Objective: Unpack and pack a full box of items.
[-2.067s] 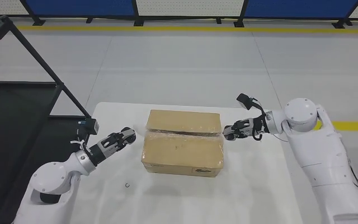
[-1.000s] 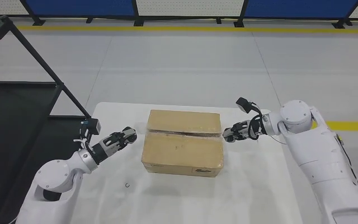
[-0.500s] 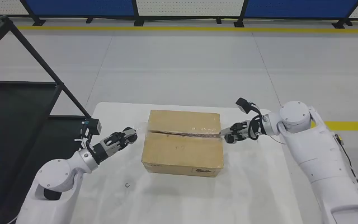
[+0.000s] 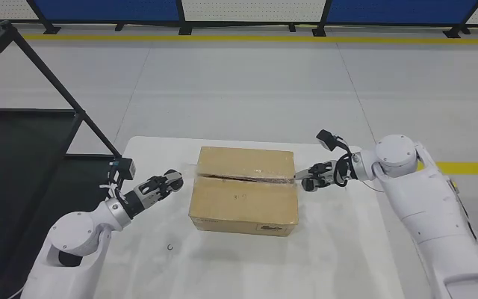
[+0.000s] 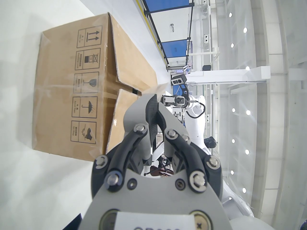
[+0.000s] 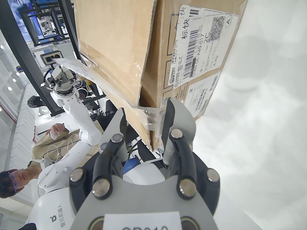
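We log the tape point(image 6: 72, 66) now lifted off the box point(image 4: 243, 202) seam. Left gripper point(image 5: 154, 100) pinches its end; right gripper point(image 6: 146, 114) sits spread astride the opposite end. We judge the flaps nearly free.

Left arm point(image 4: 112, 213): forearm low, slanting from the near-left side in toward table centre, wrist about in line with it. Left gripper point(image 5: 156, 102): fingertips pressed together, pinching the end of a clear tape strip point(image 5: 160, 87); linkage bars folded in tight. Right arm point(image 4: 358, 164): upper arm close by the shoulder, forearm running sideways toward table centre, roughly level. Right gripper point(image 6: 146, 114): fingers point(image 6: 171, 116) spread, clear gap between the pads, not closed. In top view the two grippers point at each other across the table, at about the same depth, well apart
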`<control>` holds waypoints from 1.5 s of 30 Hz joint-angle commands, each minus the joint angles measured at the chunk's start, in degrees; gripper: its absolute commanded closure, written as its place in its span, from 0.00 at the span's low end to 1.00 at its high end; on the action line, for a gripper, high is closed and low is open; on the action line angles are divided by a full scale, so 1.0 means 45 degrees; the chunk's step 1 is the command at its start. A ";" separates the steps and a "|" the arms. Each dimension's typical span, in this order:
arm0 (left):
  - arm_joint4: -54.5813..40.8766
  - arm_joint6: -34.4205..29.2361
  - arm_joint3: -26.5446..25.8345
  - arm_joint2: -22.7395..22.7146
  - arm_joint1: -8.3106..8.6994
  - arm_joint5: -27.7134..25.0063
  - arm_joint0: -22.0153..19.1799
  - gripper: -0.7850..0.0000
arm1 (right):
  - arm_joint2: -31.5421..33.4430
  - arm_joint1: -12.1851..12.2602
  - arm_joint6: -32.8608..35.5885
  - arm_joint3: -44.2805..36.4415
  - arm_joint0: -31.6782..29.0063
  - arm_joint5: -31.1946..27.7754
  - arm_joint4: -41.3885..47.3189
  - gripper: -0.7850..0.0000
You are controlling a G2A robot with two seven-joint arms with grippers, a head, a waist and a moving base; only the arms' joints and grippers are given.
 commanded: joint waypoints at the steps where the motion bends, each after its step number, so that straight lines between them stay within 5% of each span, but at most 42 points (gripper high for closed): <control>1: -0.0020 0.0005 0.0003 -0.0019 0.0016 -0.0007 0.0013 1.00 | -0.0010 0.0020 0.0004 -0.0016 -0.0009 0.0000 0.0020 0.51; 7: -0.0060 0.0055 -0.0018 -0.0054 0.0061 0.0016 0.0045 1.00 | -0.0054 0.0073 -0.0037 -0.0070 -0.0027 0.0004 0.0062 0.49; 13: -0.0102 0.0094 -0.0034 -0.0037 0.0097 0.0010 0.0065 1.00 | -0.0128 0.0110 -0.0049 -0.0103 -0.0024 0.0001 0.0112 0.22; 24: -0.0170 0.0117 -0.0040 -0.0024 0.0165 -0.0025 0.0102 1.00 | -0.0186 0.0177 -0.0227 -0.0127 0.0016 -0.0009 0.0275 0.00; 36: -0.0242 0.0214 -0.0121 -0.0008 0.0222 -0.0052 0.0204 1.00 | 0.1733 0.0831 -0.2277 -0.1508 -0.1021 -0.0974 0.1260 0.00; 37: -0.0242 0.0214 -0.0121 -0.0008 0.0222 -0.0052 0.0204 1.00 | 0.1942 0.0898 -0.2498 -0.1978 -0.1309 -0.1241 0.1373 0.09; 38: -0.0242 0.0214 -0.0121 -0.0008 0.0222 -0.0052 0.0204 1.00 | 0.2152 0.0963 -0.2790 -0.2445 -0.1634 -0.1361 0.1461 0.40; 39: -0.0242 0.0214 -0.0121 -0.0008 0.0222 -0.0052 0.0204 1.00 | 0.2302 0.1026 -0.2991 -0.3019 -0.1965 -0.1445 0.1449 0.58; 42: -0.0242 0.0214 -0.0121 -0.0008 0.0222 -0.0052 0.0204 1.00 | 0.2720 0.1190 -0.3666 -0.4877 -0.3030 -0.1513 0.1383 0.95; 45: -0.0242 0.0214 -0.0121 -0.0008 0.0222 -0.0052 0.0204 1.00 | 0.2824 0.1314 -0.3553 -0.6615 -0.3985 -0.1287 0.1225 1.00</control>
